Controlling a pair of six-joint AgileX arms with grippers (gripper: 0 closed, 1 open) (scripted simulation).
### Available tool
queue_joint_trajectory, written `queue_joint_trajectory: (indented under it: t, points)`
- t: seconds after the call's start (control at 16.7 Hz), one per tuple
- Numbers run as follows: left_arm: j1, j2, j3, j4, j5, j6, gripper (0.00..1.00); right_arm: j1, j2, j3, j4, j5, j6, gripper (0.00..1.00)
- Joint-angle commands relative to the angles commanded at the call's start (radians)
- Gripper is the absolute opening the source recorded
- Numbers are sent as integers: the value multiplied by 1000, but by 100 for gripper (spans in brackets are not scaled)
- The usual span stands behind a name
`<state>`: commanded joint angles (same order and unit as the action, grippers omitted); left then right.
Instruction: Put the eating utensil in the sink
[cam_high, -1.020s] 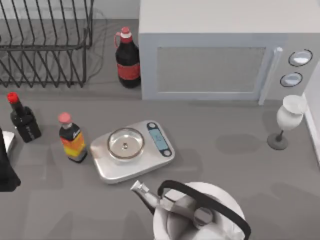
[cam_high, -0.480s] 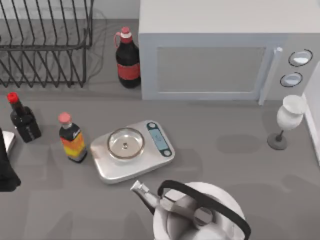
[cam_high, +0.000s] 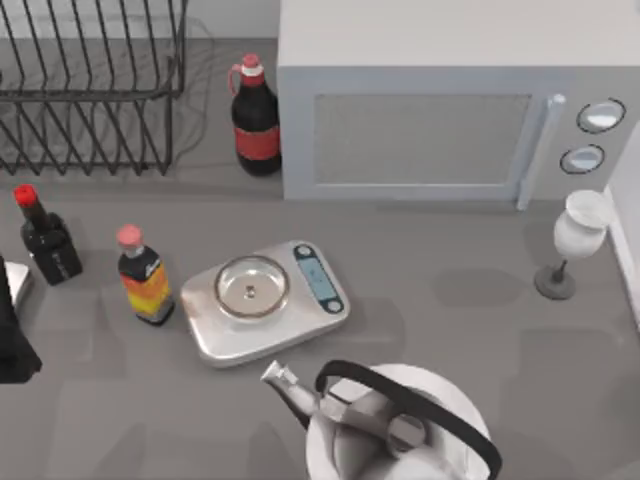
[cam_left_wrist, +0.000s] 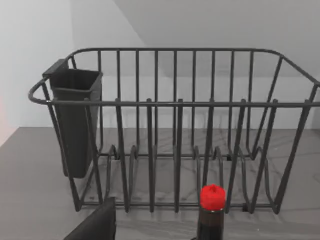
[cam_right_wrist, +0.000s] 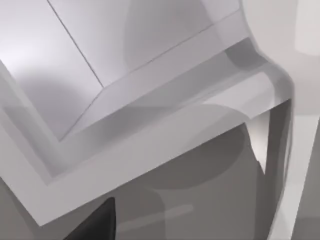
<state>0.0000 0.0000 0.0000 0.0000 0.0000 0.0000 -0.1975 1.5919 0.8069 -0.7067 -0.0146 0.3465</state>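
The eating utensil is out of view. My left arm (cam_high: 12, 335) stands at the table's left edge, beside a dark sauce bottle (cam_high: 45, 240). A dark part of my left gripper (cam_left_wrist: 95, 226) pokes into the left wrist view, which faces the wire dish rack (cam_left_wrist: 175, 145) and the bottle's red cap (cam_left_wrist: 212, 196). The right wrist view looks closely at white angled panels and a rim (cam_right_wrist: 150, 145), and I cannot tell whether this is the sink. A dark part of my right gripper (cam_right_wrist: 95, 222) shows in front of them.
A kitchen scale (cam_high: 265, 300) sits mid-table, with a kettle (cam_high: 395, 425) in front of it and an orange-labelled bottle (cam_high: 145, 280) to its left. At the back stand a cola bottle (cam_high: 256, 120) and a microwave (cam_high: 440, 100). A white goblet (cam_high: 575, 240) stands at the right.
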Motion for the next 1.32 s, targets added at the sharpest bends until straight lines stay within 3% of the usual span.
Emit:
queue_joint_trajectory:
  t: [0.24,0.6,1.32]
  points:
    - [0,0,0,0,0,0,100,10,48,-126,156,2,16,100]
    - [0,0,0,0,0,0,100,8,33,-155,173,4,21,100]
    - [0,0,0,0,0,0,100,8,33,-155,173,4,21,10]
